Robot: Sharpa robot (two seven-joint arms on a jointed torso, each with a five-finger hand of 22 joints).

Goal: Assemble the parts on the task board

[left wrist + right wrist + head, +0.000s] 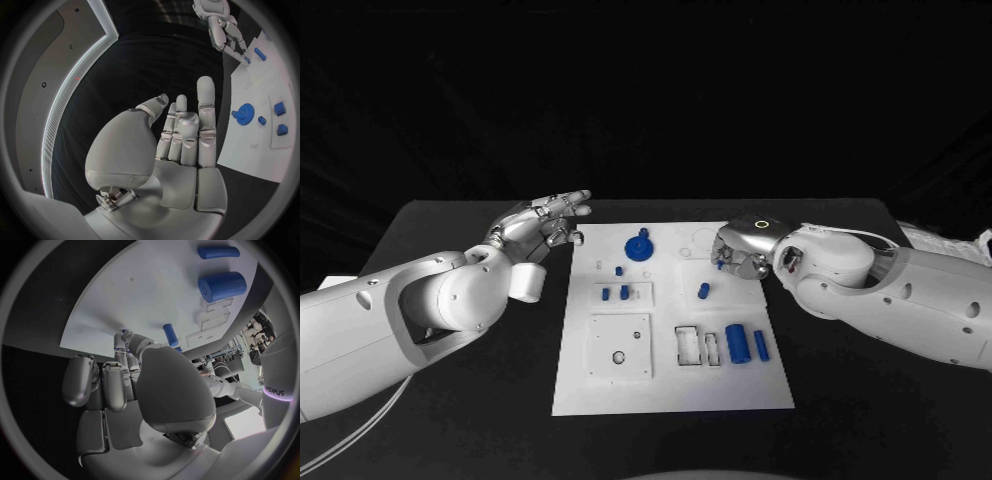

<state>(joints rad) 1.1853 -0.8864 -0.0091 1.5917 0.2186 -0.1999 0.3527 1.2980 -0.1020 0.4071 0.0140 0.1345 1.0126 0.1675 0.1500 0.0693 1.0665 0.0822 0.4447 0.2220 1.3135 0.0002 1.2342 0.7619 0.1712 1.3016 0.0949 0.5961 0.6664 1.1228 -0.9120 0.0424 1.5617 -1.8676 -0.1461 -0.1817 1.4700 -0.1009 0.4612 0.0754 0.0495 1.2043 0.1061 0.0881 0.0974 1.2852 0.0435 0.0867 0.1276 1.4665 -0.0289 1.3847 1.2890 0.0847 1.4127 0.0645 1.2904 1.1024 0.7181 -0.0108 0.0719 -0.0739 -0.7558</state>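
Your left hand [545,222] hovers over the black table [459,230] just off the far left corner of the task board [733,395], fingers [206,100] stretched out and apart, palm bare, holding nothing. Your right hand [740,252] is at the board's far right edge, its fingers [122,347] curled down toward the white surface; a small blue part [720,264] sits right at the fingertips, but you cannot tell from these views whether it is pinched or merely touched. The board is a flat, matte white plate with shallow outlined recesses. Near its far edge lies a blue gear [639,246], round and toothed. Toward the middle, two small blue blocks [616,293] stand in a rectangular recess, and a short blue peg [704,292] lies alone to the right of them. On the near right, a thick blue cylinder [736,342] and a thinner blue rod [762,345] lie side by side, both smooth, just beside a pair of dark-outlined rectangular slots [698,345]. On the near left is a raised square white plate [620,347] with a small hole.
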